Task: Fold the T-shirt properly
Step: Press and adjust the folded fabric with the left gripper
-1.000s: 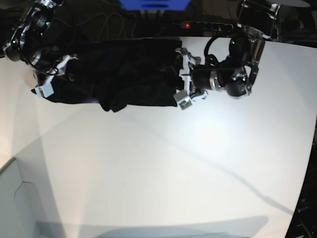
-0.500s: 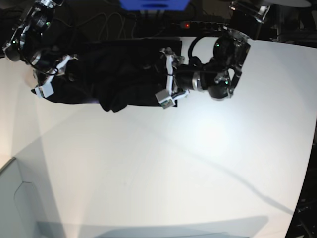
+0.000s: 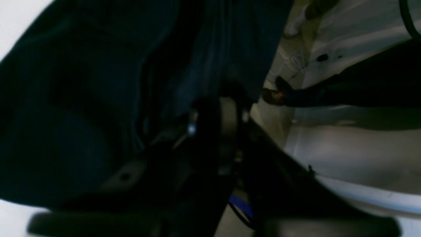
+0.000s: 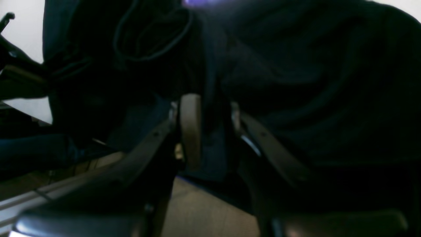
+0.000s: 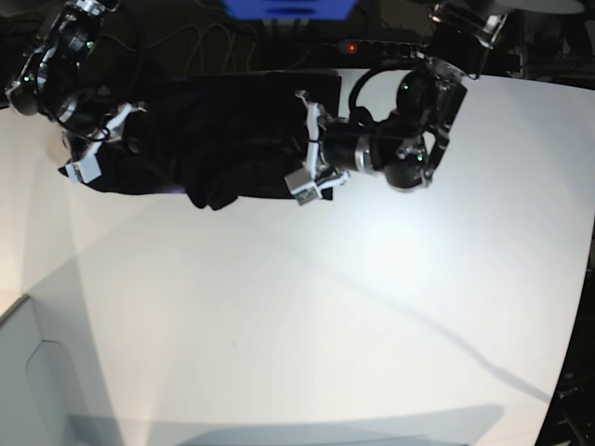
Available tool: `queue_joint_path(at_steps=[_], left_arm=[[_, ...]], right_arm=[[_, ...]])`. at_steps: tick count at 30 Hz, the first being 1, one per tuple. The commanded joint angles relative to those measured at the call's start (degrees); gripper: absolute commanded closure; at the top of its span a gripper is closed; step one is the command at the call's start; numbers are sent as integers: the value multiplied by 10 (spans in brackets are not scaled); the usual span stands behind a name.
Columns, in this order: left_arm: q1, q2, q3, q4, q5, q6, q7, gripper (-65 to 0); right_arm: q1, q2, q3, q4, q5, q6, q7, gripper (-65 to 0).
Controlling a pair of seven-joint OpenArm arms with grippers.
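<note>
Left end effector [image 5: 310, 149]: sat at one end of the T-shirt [image 5: 218, 139], on the base view's right; fingers [image 3: 227, 113] drawn close together with a fold of dark cloth between them, as seen in the left wrist view. Clamped on the fabric edge.
Left arm [image 5: 409, 139]: reached in from the far right corner of the bench [image 5: 307, 316], wrist bent low toward the cloth.
Right end effector [image 5: 93, 144]: sat at the opposite end of the T-shirt, on the base view's left; in the right wrist view a pale pad [image 4: 190, 126] and its opposite finger stood part-way apart with a thick fold of black fabric pinched between them.
Right arm [image 5: 51, 60]: came down from the far left corner, partly over the bench edge.
T-shirt: black, bunched and creased, stretched as a long band between the two end effectors along the far side of the bench; a lobe of cloth hung forward near the middle. Neck label and any mark: too dark to make out.
Bench: white, large bare area in front of the garment.
Power strip [image 5: 381, 46]: lay beyond the far bench edge, with a red light showing.
Blue object [image 5: 288, 7]: at the top of the base view; could not be identified.
</note>
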Motion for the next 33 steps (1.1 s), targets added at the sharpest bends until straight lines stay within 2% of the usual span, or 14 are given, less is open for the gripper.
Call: queue_joint_path(at_steps=[1, 8, 13, 20, 23, 26, 29, 33], left_arm=[[-15, 9, -1, 7, -13, -2, -9, -65], [-50, 32, 34, 7, -13, -4, -8, -65], [-76, 52, 61, -35, -12, -5, -8, -65], [-93, 62, 71, -49, -13, -5, -11, -74], [-92, 62, 71, -50, -13, -4, -13, -136], [-89, 60, 64, -44, -19, -4, -13, -245], [-86, 51, 17, -48, -61, -4, -10, -362], [-69, 12, -40, -49, -124, -4, -10, -498]], right_arm=[[0, 5, 2, 9, 11, -11, 8, -135], [0, 5, 2, 9, 11, -11, 8, -135], [-1, 5, 2, 9, 11, -11, 8, -135], [-1, 5, 1, 9, 11, -11, 8, -135], [-1, 5, 1, 9, 11, -11, 8, -135], [-1, -2, 1, 9, 11, -11, 8, -135], [-1, -6, 1, 9, 11, -11, 8, -135], [-1, -7, -10, 9, 10, -11, 8, -135]])
